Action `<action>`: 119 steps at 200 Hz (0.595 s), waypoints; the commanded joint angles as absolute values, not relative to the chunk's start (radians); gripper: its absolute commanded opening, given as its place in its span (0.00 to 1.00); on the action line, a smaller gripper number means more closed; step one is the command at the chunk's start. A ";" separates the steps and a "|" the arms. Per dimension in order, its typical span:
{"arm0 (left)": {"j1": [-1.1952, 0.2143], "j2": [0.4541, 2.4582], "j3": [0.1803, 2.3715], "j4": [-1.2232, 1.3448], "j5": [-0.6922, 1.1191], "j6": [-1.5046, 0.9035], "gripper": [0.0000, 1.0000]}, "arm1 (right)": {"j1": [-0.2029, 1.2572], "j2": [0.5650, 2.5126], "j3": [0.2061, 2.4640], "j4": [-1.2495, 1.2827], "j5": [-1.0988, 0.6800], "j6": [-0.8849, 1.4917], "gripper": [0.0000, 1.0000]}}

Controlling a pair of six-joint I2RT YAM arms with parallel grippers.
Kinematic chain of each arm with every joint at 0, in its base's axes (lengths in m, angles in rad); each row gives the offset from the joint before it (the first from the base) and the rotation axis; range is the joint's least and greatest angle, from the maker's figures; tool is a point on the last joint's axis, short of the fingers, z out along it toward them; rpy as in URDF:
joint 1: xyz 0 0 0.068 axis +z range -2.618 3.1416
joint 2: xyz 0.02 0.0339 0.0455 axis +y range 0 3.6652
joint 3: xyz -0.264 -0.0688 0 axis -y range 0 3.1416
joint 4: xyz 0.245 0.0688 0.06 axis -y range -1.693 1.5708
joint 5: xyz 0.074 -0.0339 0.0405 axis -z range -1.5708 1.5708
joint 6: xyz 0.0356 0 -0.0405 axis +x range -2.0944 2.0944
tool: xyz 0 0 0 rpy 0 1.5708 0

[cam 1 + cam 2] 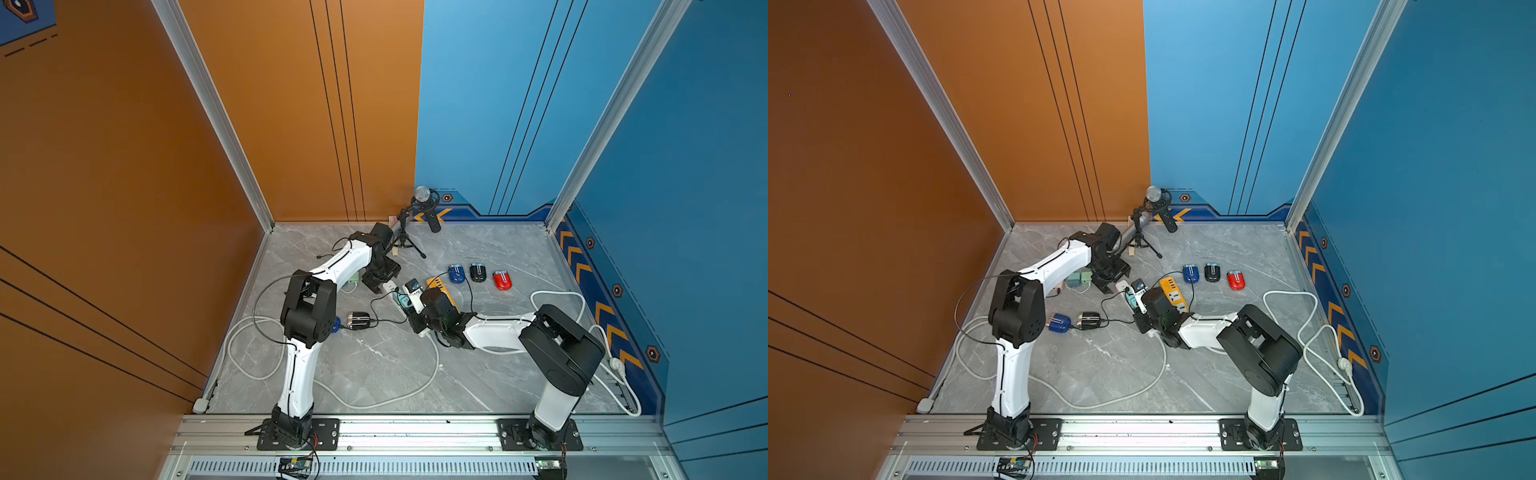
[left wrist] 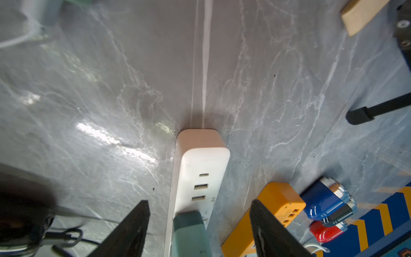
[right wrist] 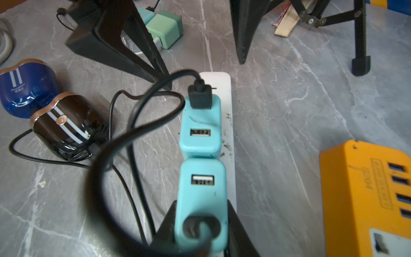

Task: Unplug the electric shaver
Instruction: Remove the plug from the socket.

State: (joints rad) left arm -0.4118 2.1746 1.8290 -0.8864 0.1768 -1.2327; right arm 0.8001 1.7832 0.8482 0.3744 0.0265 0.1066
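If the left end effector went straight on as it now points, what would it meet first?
Most likely the white power strip near its USB ports, which the open left end effector straddles; depth is unclear, so the teal adapter could touch first.

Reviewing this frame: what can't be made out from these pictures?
- Right wrist view: a blurred black cable loops across the lens, so which adapter feeds the black shaver is unclear.
- Right wrist view: the right tool grips the near teal adapter, whose body hides its seating in the white strip.
- Left wrist view: the edge cuts off the far teal adapter by the open left tool.
- Both top views: adapters too small.
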 commanded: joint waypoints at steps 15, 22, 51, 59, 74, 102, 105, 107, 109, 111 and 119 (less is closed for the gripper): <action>-0.420 2.233 1.892 -0.968 0.178 -1.242 0.72 | 0.827 1.751 0.833 0.339 0.001 0.066 0.28; -0.420 2.239 1.899 -0.978 0.173 -1.241 0.71 | 0.826 1.751 0.834 0.338 0.004 0.067 0.28; -0.417 2.241 1.876 -0.993 0.161 -1.250 0.67 | 0.825 1.745 0.834 0.346 0.027 0.072 0.28; -0.416 2.241 1.869 -0.994 0.160 -1.252 0.67 | 0.826 1.744 0.833 0.345 0.031 0.071 0.28; -0.414 2.252 1.867 -0.994 0.169 -1.252 0.66 | 0.825 1.742 0.834 0.349 0.033 0.070 0.28; -0.414 2.279 1.875 -0.994 0.178 -1.249 0.59 | 0.826 1.740 0.838 0.347 0.034 0.067 0.28; -0.414 2.280 1.875 -0.993 0.178 -1.248 0.58 | 0.826 1.739 0.838 0.346 0.035 0.069 0.28; -0.415 2.280 1.875 -0.993 0.178 -1.249 0.58 | 0.827 1.738 0.839 0.345 0.035 0.069 0.27; -0.416 2.281 1.875 -0.993 0.178 -1.248 0.58 | 0.827 1.737 0.838 0.346 0.034 0.070 0.28; -0.416 2.282 1.875 -0.994 0.178 -1.249 0.57 | 0.826 1.737 0.837 0.346 0.035 0.070 0.28; -0.416 2.287 1.873 -0.994 0.177 -1.247 0.55 | 0.826 1.736 0.838 0.347 0.036 0.071 0.27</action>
